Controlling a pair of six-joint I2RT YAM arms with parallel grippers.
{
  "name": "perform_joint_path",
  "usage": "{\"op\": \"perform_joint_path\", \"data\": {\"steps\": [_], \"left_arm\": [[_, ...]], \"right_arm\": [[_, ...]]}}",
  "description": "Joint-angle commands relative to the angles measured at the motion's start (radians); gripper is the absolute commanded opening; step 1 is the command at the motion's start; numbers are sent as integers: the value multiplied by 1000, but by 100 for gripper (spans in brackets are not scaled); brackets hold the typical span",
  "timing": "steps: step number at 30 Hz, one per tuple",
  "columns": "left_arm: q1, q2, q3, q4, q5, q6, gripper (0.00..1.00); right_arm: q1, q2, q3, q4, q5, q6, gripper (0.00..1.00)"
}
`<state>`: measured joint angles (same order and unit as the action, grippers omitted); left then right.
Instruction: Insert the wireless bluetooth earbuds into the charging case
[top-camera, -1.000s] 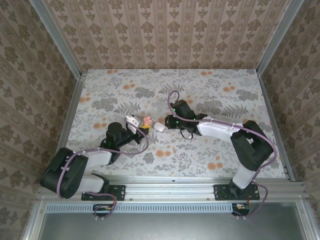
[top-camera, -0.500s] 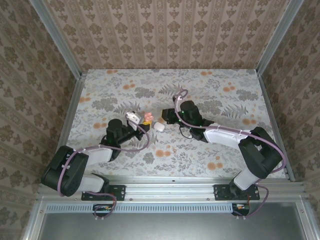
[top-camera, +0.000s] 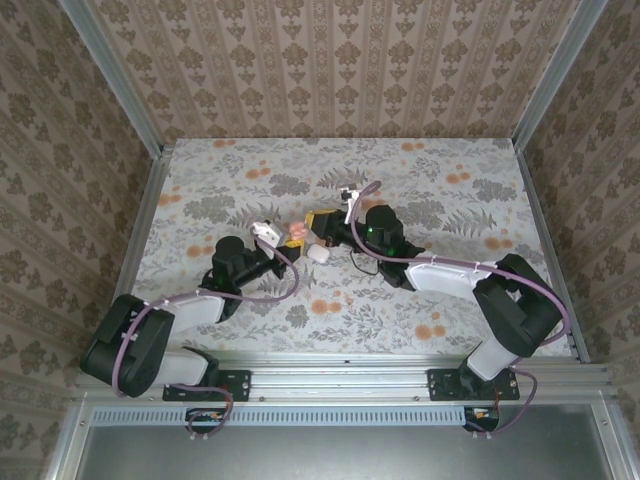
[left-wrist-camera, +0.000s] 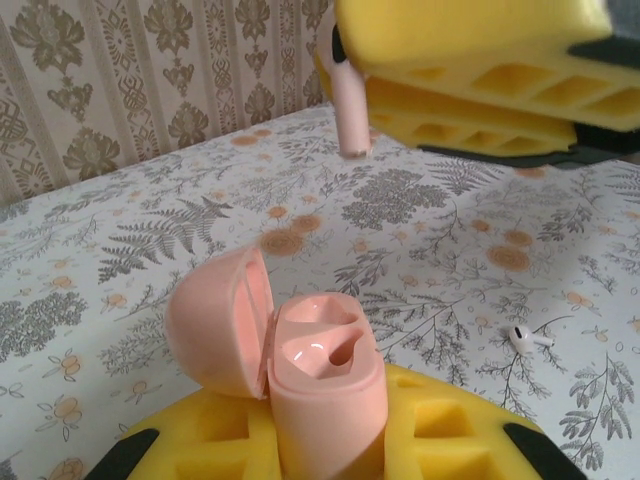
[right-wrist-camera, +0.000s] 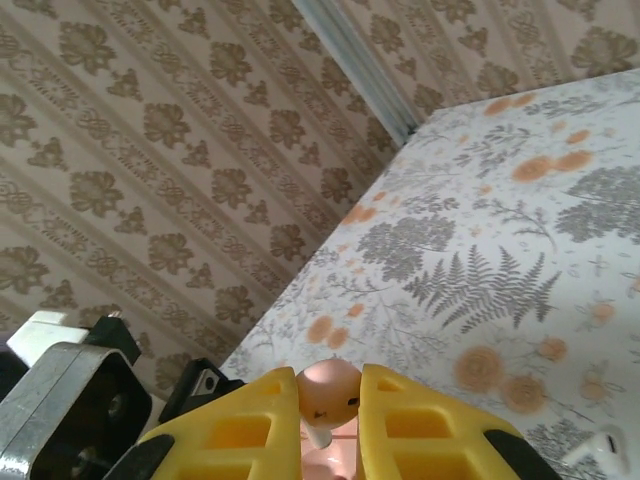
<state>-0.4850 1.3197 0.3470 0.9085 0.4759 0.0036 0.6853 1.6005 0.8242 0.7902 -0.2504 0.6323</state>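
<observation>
- Since a second ago, the right claw has swung left and away from the arm bases, from beside the pink case to a spot above it.
- At the left, the left claw is clenched on the lower body of the pink case, holding it upright between yellow fingers.
- The case stands open, its rounded lid tipped back to the left on the hinge.
- Inside the case, the glossy pink hollows lie bare to view; one has a dark slot at its bottom.
- Above and a little right of the case, the right claw is grasping a pink earbud by its round head, stem pointing down and clear of the case.
- Farther right, a white earbud lies on its side on the flowered table, apart from both claws.
</observation>
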Motion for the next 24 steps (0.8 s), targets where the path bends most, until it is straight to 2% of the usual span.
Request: {"op": "perform_joint_path", "data": {"steps": [1, 24], "left_arm": [[-7, -30, 29, 1, 26, 10, 13], [-7, -92, 26, -9, 3, -8, 13]], "right_arm": [[22, 24, 33, 59, -46, -11, 15], [41, 67, 32, 54, -39, -36, 15]]}}
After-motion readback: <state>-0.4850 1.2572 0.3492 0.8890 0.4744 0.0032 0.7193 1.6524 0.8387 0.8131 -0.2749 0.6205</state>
